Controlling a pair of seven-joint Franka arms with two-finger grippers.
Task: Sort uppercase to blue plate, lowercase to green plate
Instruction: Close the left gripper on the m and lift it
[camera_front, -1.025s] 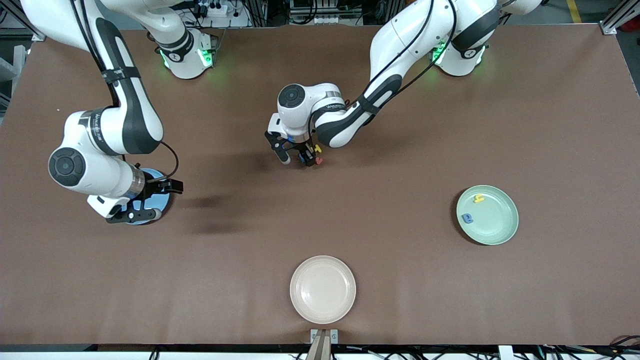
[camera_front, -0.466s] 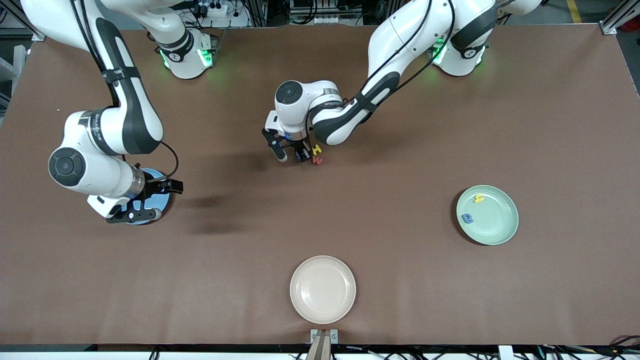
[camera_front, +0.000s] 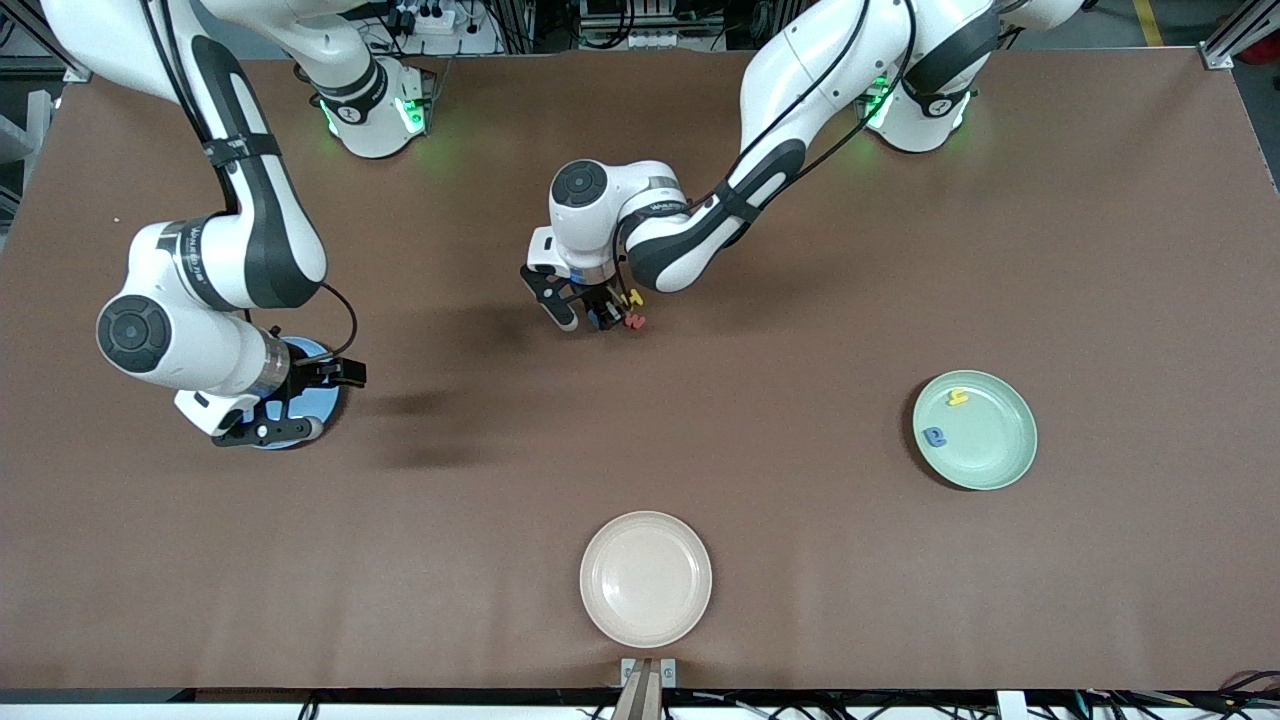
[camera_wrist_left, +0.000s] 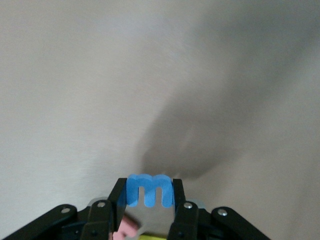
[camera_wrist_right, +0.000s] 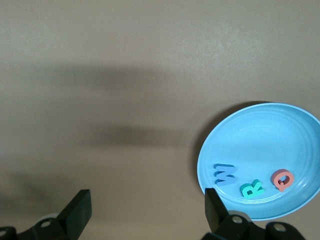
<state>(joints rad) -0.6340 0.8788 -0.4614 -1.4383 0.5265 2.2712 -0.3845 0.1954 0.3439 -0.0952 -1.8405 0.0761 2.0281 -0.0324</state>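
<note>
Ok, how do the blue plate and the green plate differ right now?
The blue plate holds three letters, W, R and Q; the green plate holds two, a yellow letter and a blue letter. The right gripper hangs over the blue plate's edge; nothing is over the green plate. Both are round and shallow.

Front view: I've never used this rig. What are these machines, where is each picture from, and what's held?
The front view looks down on two white robot arms at a brown table; the other pictures come from wrist cameras. The left tool is shut on a blue foam letter, beside a yellow letter and a red letter. The right tool hangs open over the round sky-blue plate carrying three letters. The mint-green plate holds two; a cream plate sits nearest the camera.
</note>
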